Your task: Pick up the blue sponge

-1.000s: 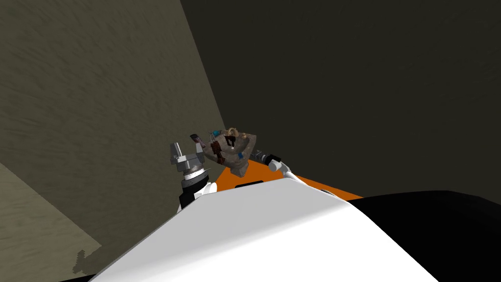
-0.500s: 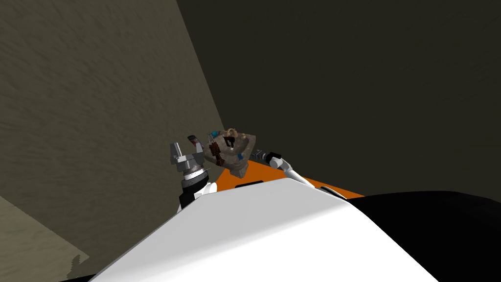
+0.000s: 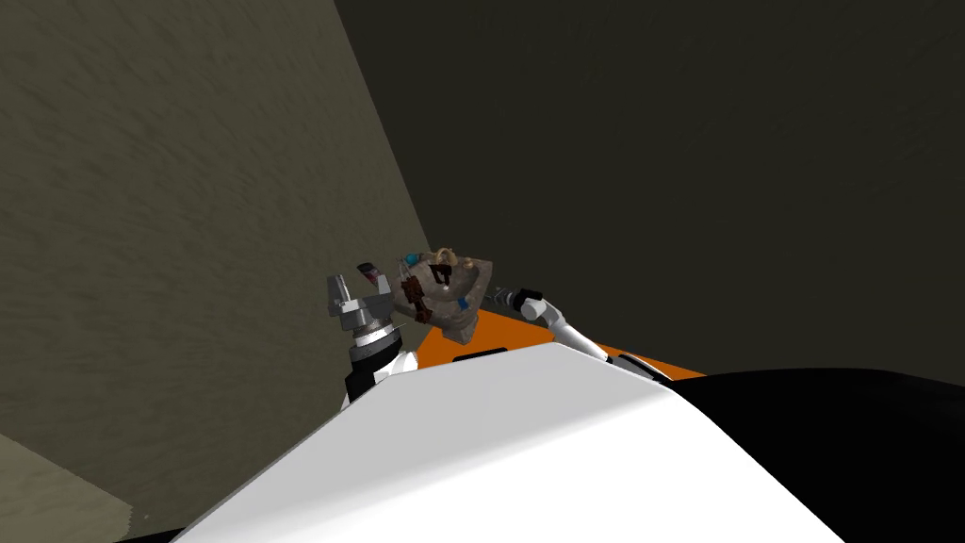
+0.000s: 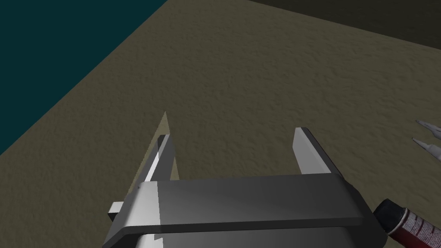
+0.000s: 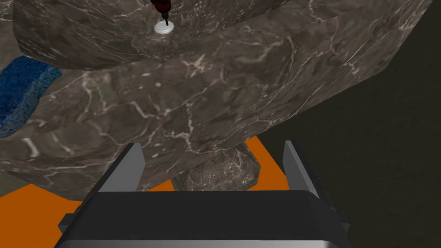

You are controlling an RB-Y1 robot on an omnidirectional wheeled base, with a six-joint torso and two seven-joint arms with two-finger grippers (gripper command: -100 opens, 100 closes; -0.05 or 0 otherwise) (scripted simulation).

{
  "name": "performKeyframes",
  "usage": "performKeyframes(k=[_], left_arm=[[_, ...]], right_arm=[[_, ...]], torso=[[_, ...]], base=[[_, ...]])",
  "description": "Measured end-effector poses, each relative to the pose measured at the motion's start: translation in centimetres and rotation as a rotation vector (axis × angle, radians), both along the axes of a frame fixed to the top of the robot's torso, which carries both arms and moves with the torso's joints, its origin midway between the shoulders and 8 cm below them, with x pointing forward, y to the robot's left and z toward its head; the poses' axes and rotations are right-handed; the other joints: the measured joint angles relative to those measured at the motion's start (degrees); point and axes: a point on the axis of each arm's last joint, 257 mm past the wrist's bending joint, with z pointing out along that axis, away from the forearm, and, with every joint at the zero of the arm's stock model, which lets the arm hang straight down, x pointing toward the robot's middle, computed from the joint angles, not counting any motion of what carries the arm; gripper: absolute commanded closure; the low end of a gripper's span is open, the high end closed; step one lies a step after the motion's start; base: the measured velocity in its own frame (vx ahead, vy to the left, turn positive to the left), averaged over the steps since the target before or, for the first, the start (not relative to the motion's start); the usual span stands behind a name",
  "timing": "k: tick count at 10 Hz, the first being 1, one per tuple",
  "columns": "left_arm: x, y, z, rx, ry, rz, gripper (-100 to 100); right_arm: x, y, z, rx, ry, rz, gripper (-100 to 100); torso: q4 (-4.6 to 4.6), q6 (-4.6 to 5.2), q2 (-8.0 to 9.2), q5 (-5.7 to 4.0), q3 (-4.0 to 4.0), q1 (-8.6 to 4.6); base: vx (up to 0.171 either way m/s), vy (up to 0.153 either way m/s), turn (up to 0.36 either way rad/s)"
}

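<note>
The blue sponge (image 5: 21, 97) lies on the rim of a brown marble pedestal basin (image 5: 206, 99), off to one side of my right gripper (image 5: 213, 165). That gripper is open, with nothing between its fingers, and points at the underside of the basin's bowl where it meets the stem. In the head view the sponge (image 3: 463, 303) is a small blue spot on the basin (image 3: 443, 316), with the right gripper (image 3: 499, 298) close beside it. My left gripper (image 4: 234, 150) is open and empty, held up on the basin's other side (image 3: 351, 294).
An orange floor patch (image 5: 30, 215) lies under the basin's foot (image 5: 219, 172). A white drain plug (image 5: 164, 27) sits in the bowl. A dark red tube (image 4: 409, 221) shows beside the left hand. Dim textured walls (image 3: 188, 189) meet in a corner behind the basin.
The whole head view has shifted a little, so I have turned slightly. My right forearm has swung a bit outward. The sponge and basin have not moved.
</note>
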Motion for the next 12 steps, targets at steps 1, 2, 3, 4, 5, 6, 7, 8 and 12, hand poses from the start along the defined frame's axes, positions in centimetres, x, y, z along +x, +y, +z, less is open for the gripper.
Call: performKeyframes(k=[1, 2, 3, 4, 5, 6, 7, 8, 12], left_arm=[[0.0, 0.0, 0.0, 0.0, 0.0, 0.0, 0], [0.0, 0.0, 0.0, 0.0, 0.0, 0.0, 0], [0.0, 0.0, 0.0, 0.0, 0.0, 0.0, 0], [0.0, 0.0, 0.0, 0.0, 0.0, 0.0, 0], [0.0, 0.0, 0.0, 0.0, 0.0, 0.0, 0], [0.0, 0.0, 0.0, 0.0, 0.0, 0.0, 0], [0.0, 0.0, 0.0, 0.0, 0.0, 0.0, 0], [0.0, 0.0, 0.0, 0.0, 0.0, 0.0, 0], [0.0, 0.0, 0.0, 0.0, 0.0, 0.0, 0]], right_arm=[[-0.1, -0.2, -0.3, -0.017, 0.016, 0.01, -100], [0.3, -0.6, 0.3, -0.039, 0.015, 0.018, -100], [0.3, -0.9, 0.2, -0.055, 0.029, 0.026, -100], [0.1, -1.0, -0.2, -0.067, 0.046, 0.034, -100], [0.4, -1.4, 0.2, -0.088, 0.05, 0.04, -100], [0.2, -1.7, 0.0, -0.105, 0.065, 0.046, -100], [0.0, -1.9, -0.3, -0.115, 0.079, 0.052, -100], [0.3, -2.5, 0.1, -0.134, 0.081, 0.055, -100], [0.2, -3.9, 0.1, -0.197, 0.13, 0.069, -100]], torso=[[-0.01, -0.02, -0.02, 0.0, -0.02, 0.01], [-0.01, -0.01, -0.04, 0.02, -0.03, 0.08], [-0.02, -0.02, -0.02, 0.02, -0.02, 0.09], [0.0, -0.02, 0.05, 0.0, 0.02, 0.02], [0.0, -0.01, 0.02, 0.01, 0.01, 0.06], [-0.01, -0.02, 0.01, 0.02, 0.0, 0.09], [0.0, -0.02, 0.04, 0.0, 0.01, 0.02], [0.0, -0.01, 0.01, 0.02, 0.0, 0.1], [-0.02, -0.02, -0.03, 0.03, -0.02, 0.15]], base=[[0.039, 0.053, -0.061], [0.029, 0.056, -0.045], [0.009, 0.029, 0.0], [0.021, 0.048, -0.064], [0.03, 0.057, -0.044], [0.017, 0.03, -0.003], [0.026, 0.06, -0.056], [0.033, 0.065, -0.053], [0.031, 0.069, -0.044]])
